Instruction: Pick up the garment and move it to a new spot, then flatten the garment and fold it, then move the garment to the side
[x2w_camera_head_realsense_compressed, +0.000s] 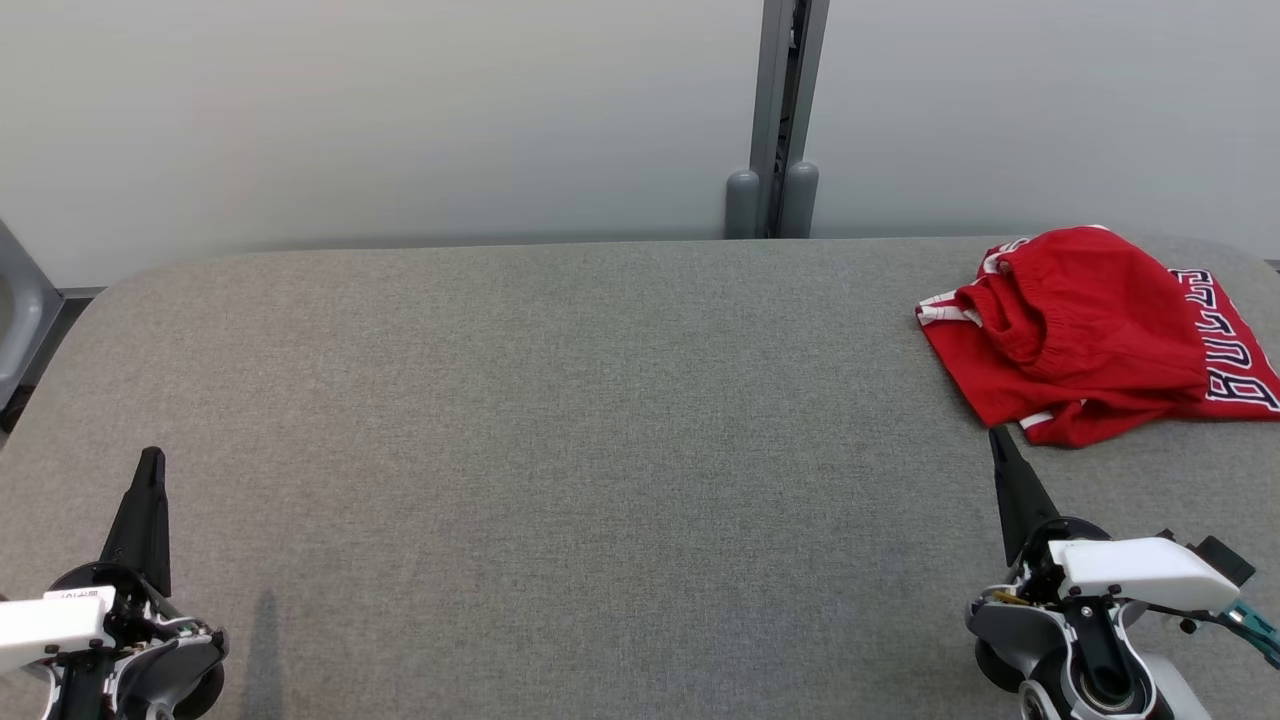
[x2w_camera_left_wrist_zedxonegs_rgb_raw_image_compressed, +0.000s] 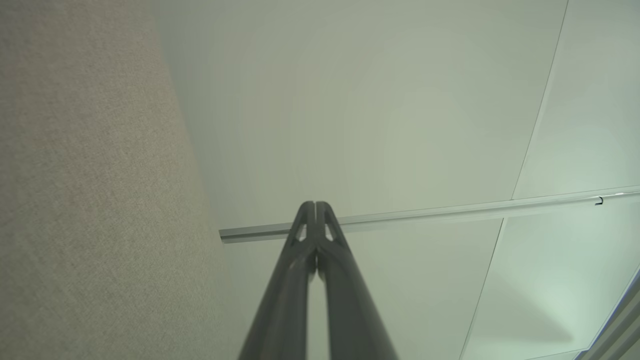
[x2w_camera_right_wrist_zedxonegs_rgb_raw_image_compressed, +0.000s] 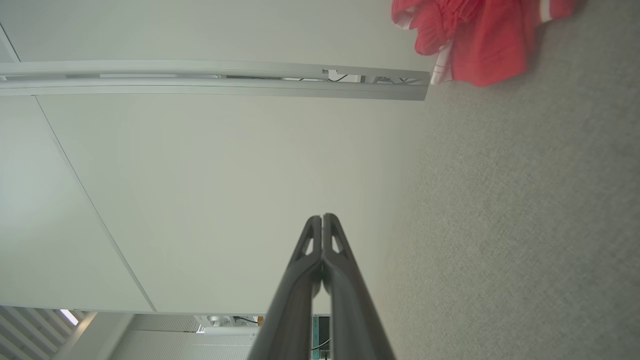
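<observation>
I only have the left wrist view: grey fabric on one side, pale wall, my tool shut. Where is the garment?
Observer: The red garment lies crumpled at the far right of the grey table, seen from the head.
Operator: Is the right tool on it yet?
Observer: No. The right tool is shut and holds nothing. In its own wrist view the garment lies well beyond its tip.
Operator: And where does my arm sit on the table?
Observer: The left tool is at the near left, with a wide stretch of bare table between it and the garment.
</observation>
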